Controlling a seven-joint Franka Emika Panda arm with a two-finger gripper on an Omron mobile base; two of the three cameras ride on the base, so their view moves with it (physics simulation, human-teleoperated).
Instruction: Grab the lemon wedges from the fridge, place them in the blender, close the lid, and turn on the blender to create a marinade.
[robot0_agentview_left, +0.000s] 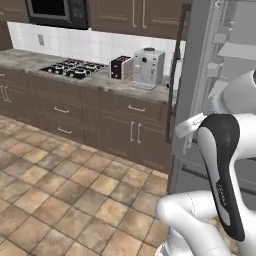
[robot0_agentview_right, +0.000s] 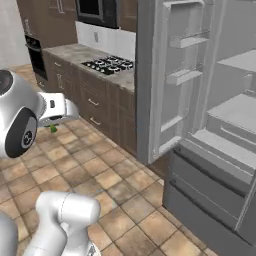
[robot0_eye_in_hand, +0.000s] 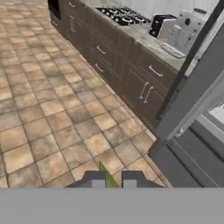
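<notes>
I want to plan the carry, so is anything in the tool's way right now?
Nothing visible blocks it. The tool is shut on a lemon wedge over the tiled floor. The open fridge door stands to one side.

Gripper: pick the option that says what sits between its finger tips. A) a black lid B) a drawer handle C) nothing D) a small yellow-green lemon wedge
D: in the hand view a lemon wedge pokes up between the two dark finger tips of the gripper, and the right base view shows a small green piece under the hand.
</notes>
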